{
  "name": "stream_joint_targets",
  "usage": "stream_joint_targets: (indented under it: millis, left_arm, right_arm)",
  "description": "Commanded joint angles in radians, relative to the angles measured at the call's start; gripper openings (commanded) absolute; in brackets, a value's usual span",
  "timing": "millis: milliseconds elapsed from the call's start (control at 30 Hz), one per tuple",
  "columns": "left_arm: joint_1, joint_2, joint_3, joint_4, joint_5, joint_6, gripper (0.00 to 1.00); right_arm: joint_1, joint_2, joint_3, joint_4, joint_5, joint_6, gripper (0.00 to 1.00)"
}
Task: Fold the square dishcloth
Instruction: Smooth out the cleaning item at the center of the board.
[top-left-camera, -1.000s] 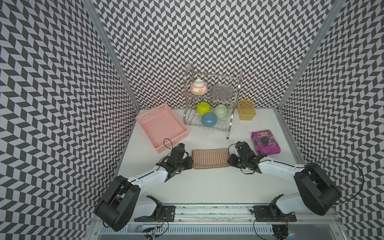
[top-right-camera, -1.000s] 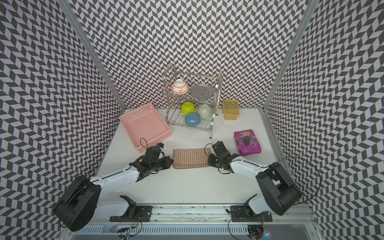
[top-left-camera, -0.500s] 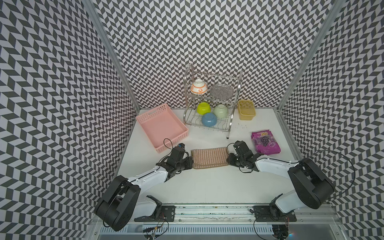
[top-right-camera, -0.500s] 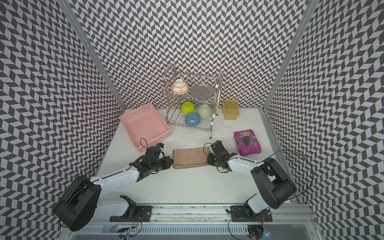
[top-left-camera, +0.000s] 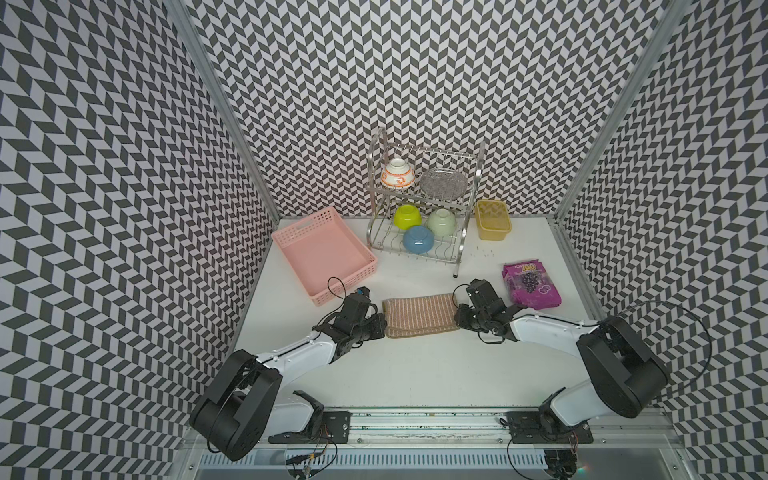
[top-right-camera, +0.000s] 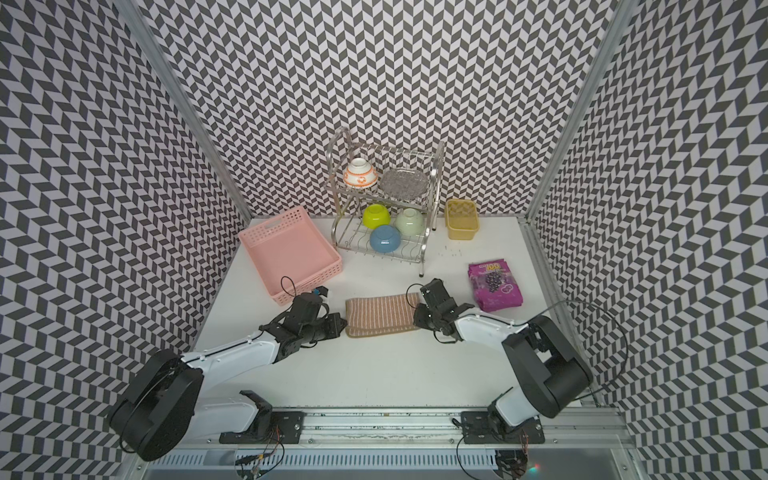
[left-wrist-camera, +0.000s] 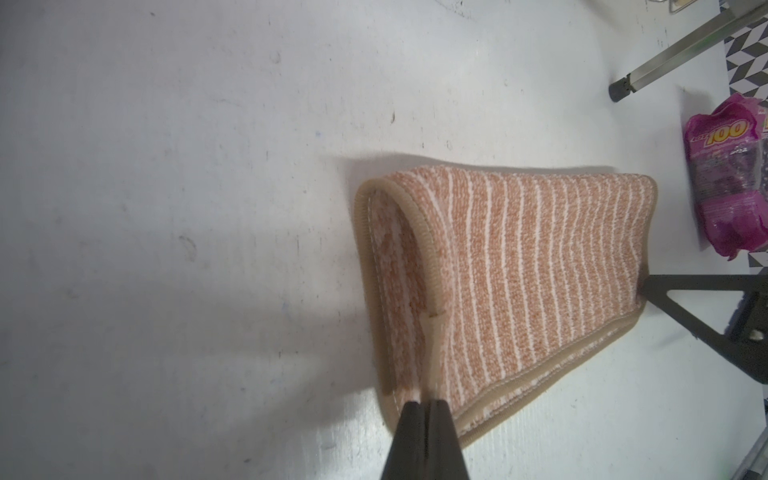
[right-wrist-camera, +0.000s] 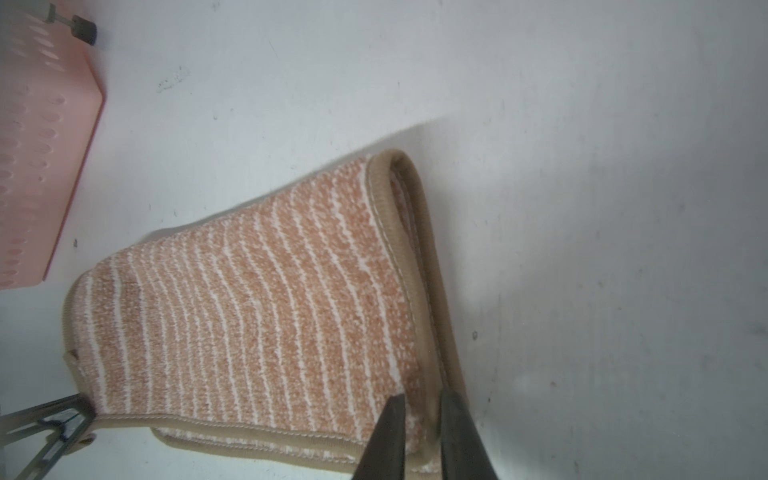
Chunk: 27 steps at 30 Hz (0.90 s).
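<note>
The dishcloth (top-left-camera: 419, 316) (top-right-camera: 380, 313), orange-brown with thin white stripes and a tan hem, lies folded in two on the white table between my arms. My left gripper (top-left-camera: 384, 326) (left-wrist-camera: 424, 405) is at the cloth's left end, its jaws shut with the hem of the upper layer (left-wrist-camera: 434, 332) running into the tips. My right gripper (top-left-camera: 457, 320) (right-wrist-camera: 422, 399) is at the cloth's right end. Its fingers stand a narrow gap apart, astride the hemmed edge (right-wrist-camera: 428, 332), with cloth filling the gap.
A pink basket (top-left-camera: 324, 253) sits just behind the left arm. A metal dish rack (top-left-camera: 424, 224) with bowls stands at the back, one foot (top-left-camera: 456, 274) close to the cloth. A yellow container (top-left-camera: 492, 220) and a purple snack packet (top-left-camera: 530, 284) lie on the right.
My right gripper has slid a little left onto the cloth's right edge and its jaws have narrowed. The left gripper and the cloth have stayed where they were.
</note>
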Motion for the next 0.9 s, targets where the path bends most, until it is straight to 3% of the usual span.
stream_joint_targets:
  millis: [0, 300, 467, 867]
  left_arm:
    - [-0.002, 0.009, -0.006, 0.011, 0.005, 0.008, 0.0]
    - [-0.002, 0.013, -0.004, 0.013, 0.01, 0.007, 0.0]
    - [-0.002, 0.006, -0.004, 0.013, 0.016, 0.007, 0.0]
    - [-0.002, -0.064, 0.019, -0.044, 0.031, 0.007, 0.0]
  right_arm:
    - [0.001, -0.007, 0.026, 0.016, 0.019, -0.014, 0.18]
    - [0.002, 0.008, 0.019, 0.025, 0.012, -0.011, 0.17]
    - [0.002, 0.016, 0.022, 0.023, 0.006, -0.012, 0.0]
    - [0.002, -0.064, 0.051, -0.054, 0.008, -0.032, 0.0]
